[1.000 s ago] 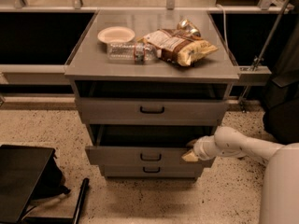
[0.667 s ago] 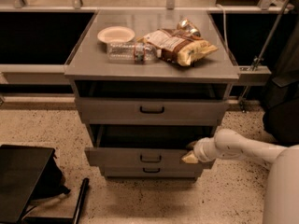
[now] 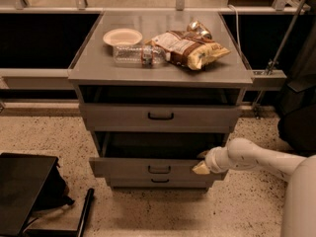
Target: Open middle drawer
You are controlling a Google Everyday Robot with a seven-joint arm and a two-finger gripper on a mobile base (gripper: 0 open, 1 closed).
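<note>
The middle drawer (image 3: 148, 168) is a wide grey metal drawer with a small black bar handle (image 3: 159, 170) at its centre. It stands pulled out a little from the cabinet, with a dark gap above it. My gripper (image 3: 201, 163), on a white arm (image 3: 256, 158) coming in from the right, is at the right end of the drawer's front, at its top edge. The taller top drawer (image 3: 160, 116) is also out a little. The narrow bottom drawer (image 3: 159, 181) sits pushed in beneath the middle one.
On the cabinet top (image 3: 89, 68) lie a paper bowl (image 3: 122, 36), a plastic bottle (image 3: 139, 55) and a chip bag (image 3: 190, 48). A black box-like object (image 3: 22, 191) and a dark bar (image 3: 84, 211) lie on the speckled floor at the left.
</note>
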